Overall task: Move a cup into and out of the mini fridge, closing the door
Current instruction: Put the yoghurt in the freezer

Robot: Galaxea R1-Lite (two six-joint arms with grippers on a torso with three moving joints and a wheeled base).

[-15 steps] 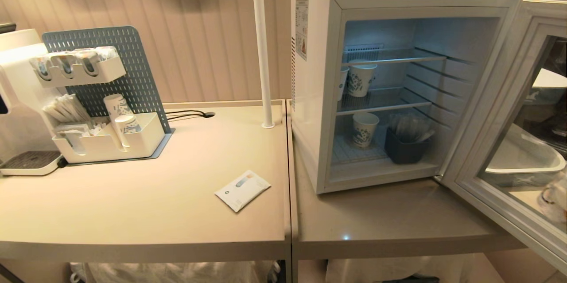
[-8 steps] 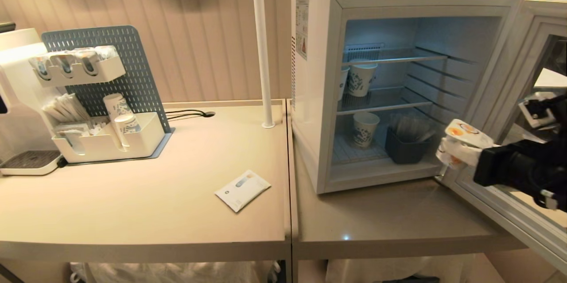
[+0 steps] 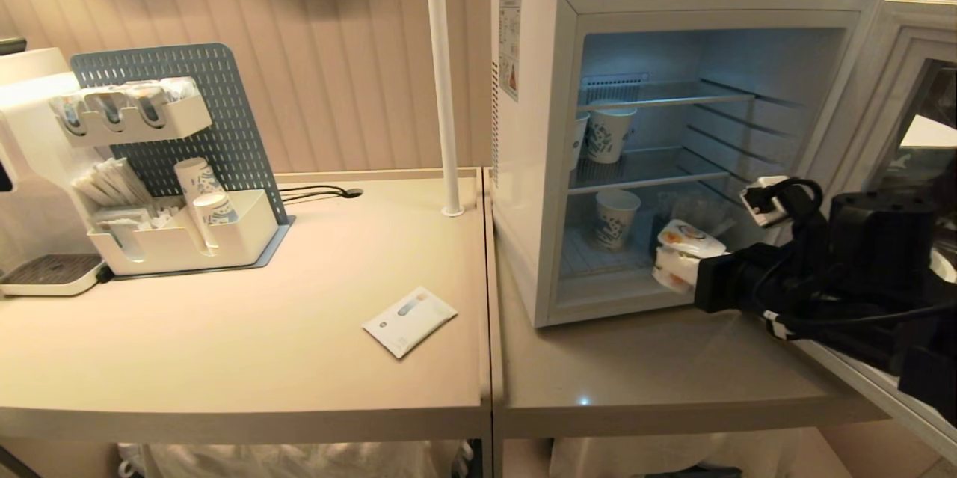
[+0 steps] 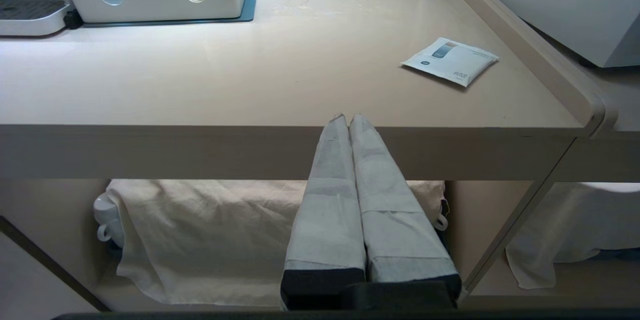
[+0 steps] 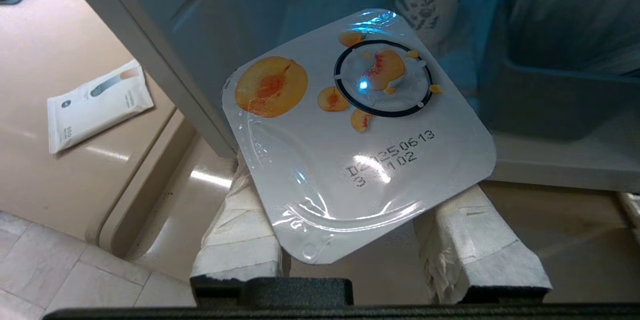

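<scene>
Head view: the cup (image 3: 684, 247) is pinched by the right gripper (image 3: 677, 261) at the fridge (image 3: 534, 164) mouth, door (image 3: 890, 164) open; placing, retrieval and closing remain. The left gripper (image 4: 348, 122) is pressed together, empty.

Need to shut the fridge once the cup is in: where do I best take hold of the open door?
Catch the door by its free outer frame edge, coming from its outer face and sweeping toward the fridge. No handle shows. The right pincer is busy holding the cup.
</scene>
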